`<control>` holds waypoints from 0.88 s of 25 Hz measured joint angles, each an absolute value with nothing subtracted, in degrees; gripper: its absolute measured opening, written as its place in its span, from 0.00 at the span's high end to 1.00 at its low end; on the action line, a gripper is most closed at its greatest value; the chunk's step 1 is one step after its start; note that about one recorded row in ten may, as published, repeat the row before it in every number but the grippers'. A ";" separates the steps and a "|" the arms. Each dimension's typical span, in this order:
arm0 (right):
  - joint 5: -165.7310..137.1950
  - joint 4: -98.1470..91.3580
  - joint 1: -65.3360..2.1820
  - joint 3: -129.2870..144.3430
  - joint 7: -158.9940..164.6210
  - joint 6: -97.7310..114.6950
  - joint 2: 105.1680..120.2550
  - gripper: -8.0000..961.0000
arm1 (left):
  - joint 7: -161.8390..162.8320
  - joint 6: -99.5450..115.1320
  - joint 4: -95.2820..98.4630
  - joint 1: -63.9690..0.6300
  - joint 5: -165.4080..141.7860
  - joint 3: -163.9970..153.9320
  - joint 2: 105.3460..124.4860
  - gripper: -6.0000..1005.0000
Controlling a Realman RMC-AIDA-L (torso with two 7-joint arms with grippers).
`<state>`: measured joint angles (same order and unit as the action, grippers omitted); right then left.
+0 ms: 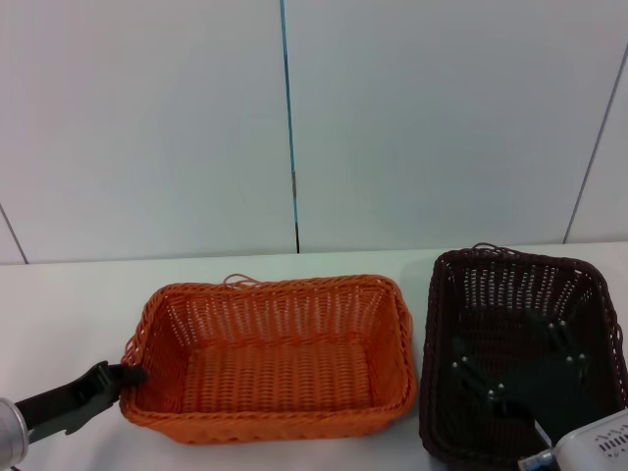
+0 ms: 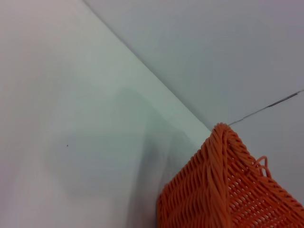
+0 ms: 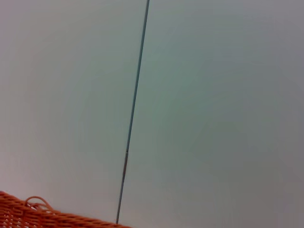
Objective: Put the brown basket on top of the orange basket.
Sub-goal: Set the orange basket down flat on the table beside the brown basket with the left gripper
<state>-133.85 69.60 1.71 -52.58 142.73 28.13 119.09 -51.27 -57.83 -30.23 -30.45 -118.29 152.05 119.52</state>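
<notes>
- On the table's left: left gripper [image 1: 126, 374] touches the orange basket [image 1: 270, 358] at its left rim; fingers' state unclear.
- Right: brown basket [image 1: 520, 353] beside it, right gripper [image 1: 520, 378] spread wide inside.
- Advice: lift level, clear both rims, lower squarely.

My brown basket [image 1: 520, 358], dark woven wicker with sloped openwork sides, sits upright on my right. Just beside it on my left stands the bright orange basket [image 1: 270, 358], upright, a loose loop at its far rim.
</notes>
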 joint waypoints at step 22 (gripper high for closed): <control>-133.85 69.22 1.20 -52.38 142.73 28.13 119.09 0.04 | -52.58 -57.81 -30.05 -30.23 -118.54 151.35 118.93 0.80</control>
<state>-133.85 69.22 1.20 -52.38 142.73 28.13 119.09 -52.58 -57.81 -30.05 -30.23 -118.54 151.35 118.93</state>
